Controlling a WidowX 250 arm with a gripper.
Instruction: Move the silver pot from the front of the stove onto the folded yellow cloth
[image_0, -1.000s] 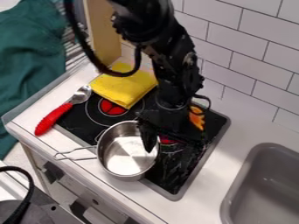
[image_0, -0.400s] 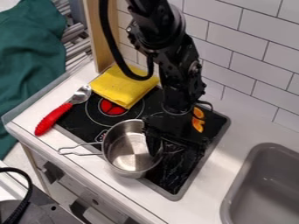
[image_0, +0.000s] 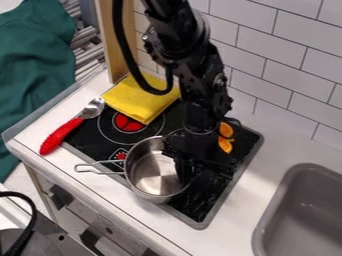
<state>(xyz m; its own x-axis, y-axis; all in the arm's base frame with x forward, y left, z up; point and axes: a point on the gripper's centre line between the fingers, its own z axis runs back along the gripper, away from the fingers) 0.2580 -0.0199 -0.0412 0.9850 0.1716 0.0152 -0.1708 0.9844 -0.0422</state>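
Black hand (image_0: 189, 177) at round, shiny metal pot (image_0: 152, 176).

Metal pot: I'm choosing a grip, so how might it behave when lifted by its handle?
The pot is likely stiff, given its metal wall. It's probably light for its size, with bare metal showing inside. Held by the wire handle, it may tip, since that juts from one side.

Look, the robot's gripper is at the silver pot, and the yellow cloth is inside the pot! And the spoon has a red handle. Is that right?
Not quite: the yellow cloth isn't inside the silver pot. The camera view shows it outside, at the back corner of the stove. The gripper is at the pot, and the spoon's handle is red.
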